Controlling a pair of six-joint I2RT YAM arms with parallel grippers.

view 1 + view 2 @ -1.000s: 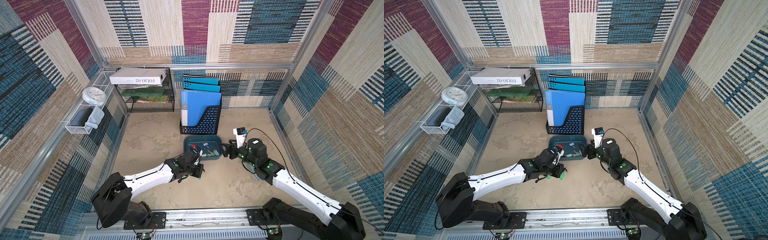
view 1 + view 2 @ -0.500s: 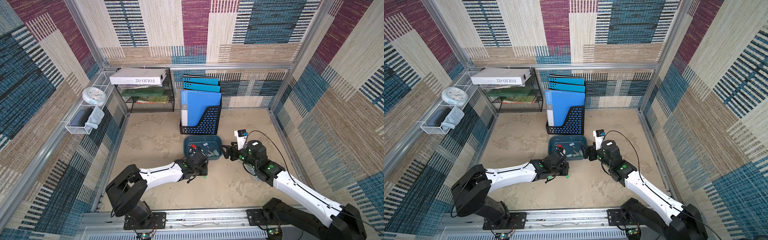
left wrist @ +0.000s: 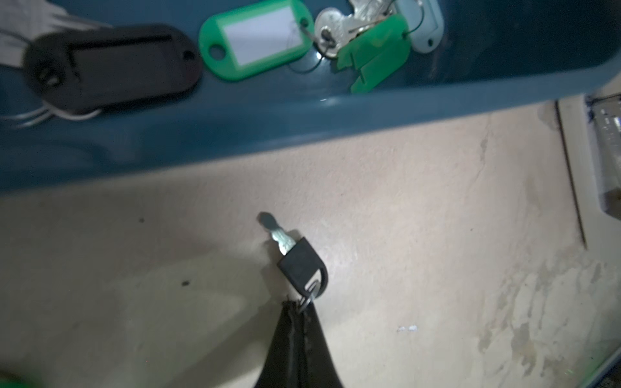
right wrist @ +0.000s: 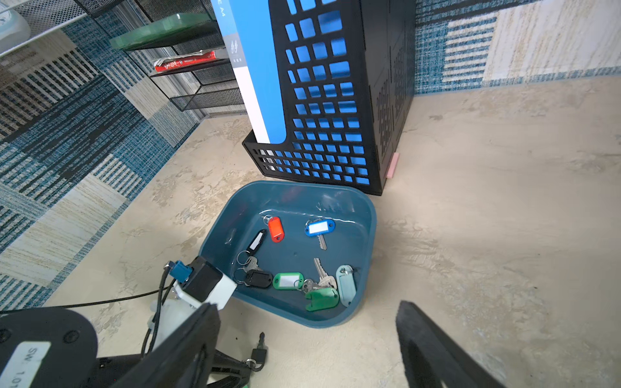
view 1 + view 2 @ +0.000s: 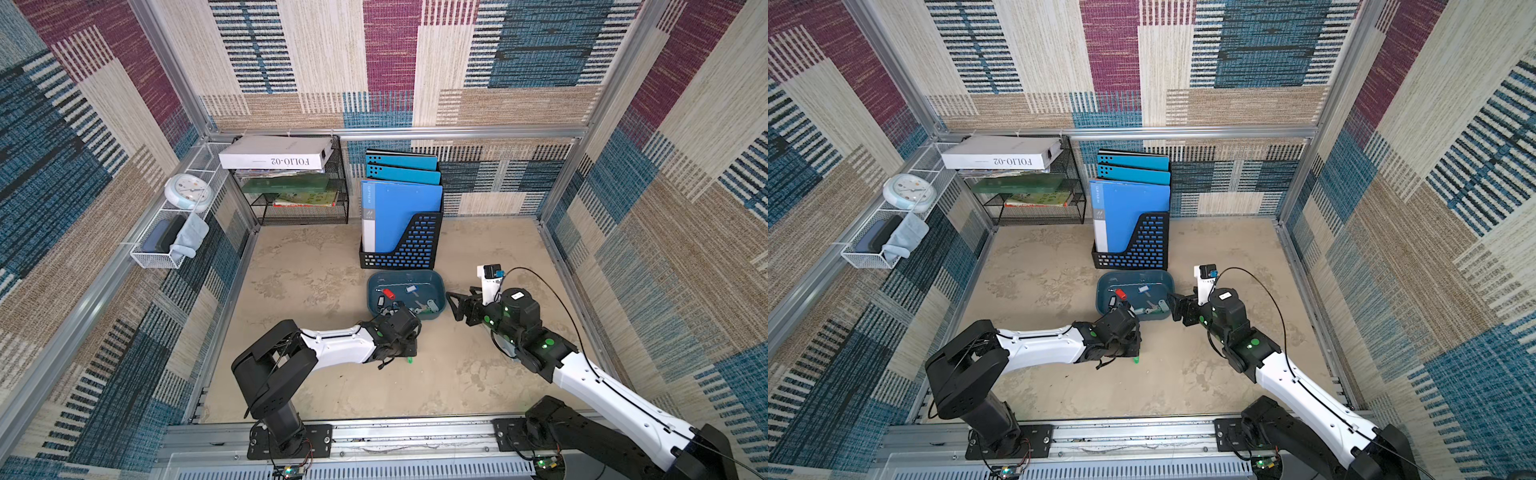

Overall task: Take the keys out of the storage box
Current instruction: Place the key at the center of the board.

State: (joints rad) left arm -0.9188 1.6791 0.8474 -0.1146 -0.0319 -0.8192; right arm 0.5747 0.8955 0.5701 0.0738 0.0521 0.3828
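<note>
In both top views the storage box (image 5: 415,274) (image 5: 1133,274) sits in front of the file holder (image 5: 415,245), with tagged keys (image 5: 388,293) inside. The right gripper (image 5: 454,306) is just beside its right wall, jaws spread.

In the left wrist view the left gripper (image 3: 299,307) pinches the ring of a black-headed key (image 3: 302,265) over bare tabletop (image 3: 437,235), just outside the box wall. A black tag (image 3: 114,63) and a green tag (image 3: 257,38) lie inside.

In the right wrist view a red tag (image 4: 276,229) and a blue tag (image 4: 320,227) lie in the box. The black-headed key (image 4: 258,352) is outside its near wall.
</note>
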